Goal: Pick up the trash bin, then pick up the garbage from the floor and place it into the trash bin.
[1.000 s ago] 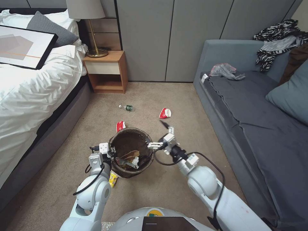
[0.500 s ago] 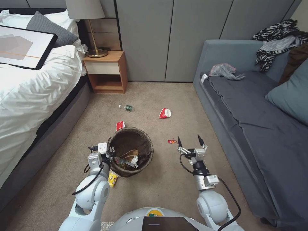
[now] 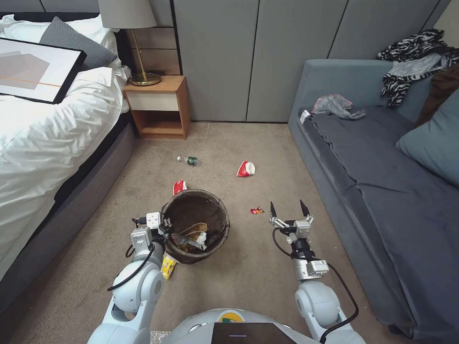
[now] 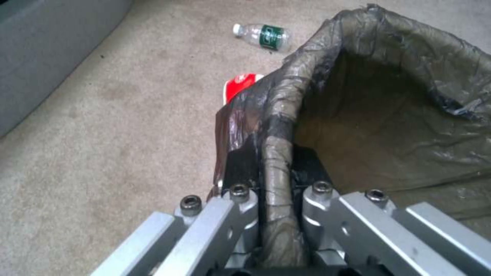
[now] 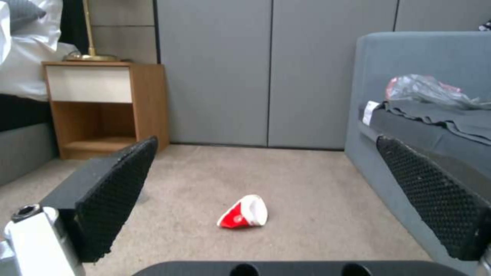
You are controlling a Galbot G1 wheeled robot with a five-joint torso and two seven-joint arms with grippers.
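The trash bin (image 3: 213, 241), lined with a dark brown bag, holds paper and wrappers. My left gripper (image 3: 164, 225) is shut on its near-left rim (image 4: 276, 153). My right gripper (image 3: 288, 207) hangs open over the floor (image 3: 267, 157), to the right of the bin, with its pads (image 5: 115, 191) wide apart and nothing between them. A small red wrapper (image 3: 256, 210) lies just left of it. A crushed red-and-white cup (image 3: 246, 168) (image 5: 244, 217) lies farther ahead. Another crushed cup (image 3: 179, 186) (image 4: 238, 82) pokes out behind the bin. A small bottle (image 3: 189, 160) (image 4: 263, 35) lies beyond. A yellow wrapper (image 3: 168, 266) lies by the bin's base.
A bed (image 3: 43, 138) runs along the left and a grey sofa (image 3: 377, 191) along the right. A wooden nightstand (image 3: 158, 107) with a lamp stands at the back left. Grey panels (image 3: 253, 57) close the far wall. Clothes and a plastic bag (image 3: 337, 105) lie on the sofa.
My right arm swung from the bin's right rim out to the right and lower, now open over the carpet beside the small red wrapper. The left gripper and the bin stayed put.
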